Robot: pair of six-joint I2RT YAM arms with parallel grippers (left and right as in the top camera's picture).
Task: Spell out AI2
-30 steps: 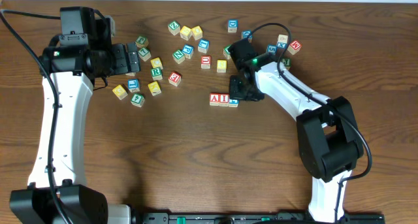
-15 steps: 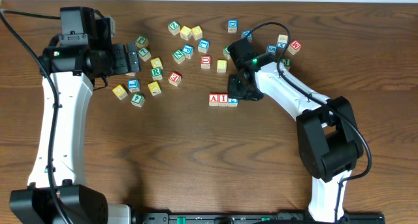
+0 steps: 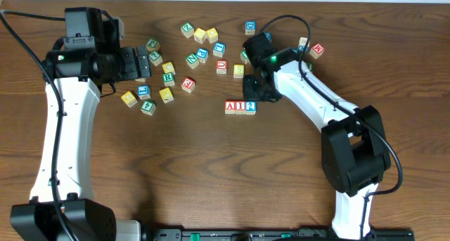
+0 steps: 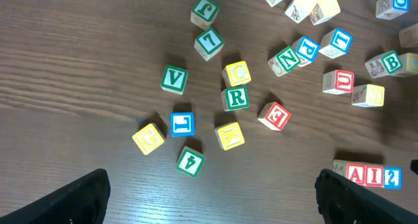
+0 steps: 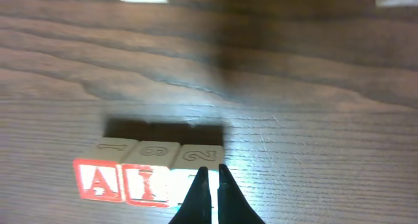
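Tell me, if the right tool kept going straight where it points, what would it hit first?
Most likely the blue 2 cube: in the wrist view the shut right tool aims its tips right at that cube's near edge. Whether they touch it is unclear.

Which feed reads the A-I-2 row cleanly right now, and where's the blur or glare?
Overhead: sharp, evenly lit, A-I-2 row legible. Left wrist: sharp, row small at bottom right. Right wrist: soft focus, glare on the table, shut right gripper partly covering the 2's front.
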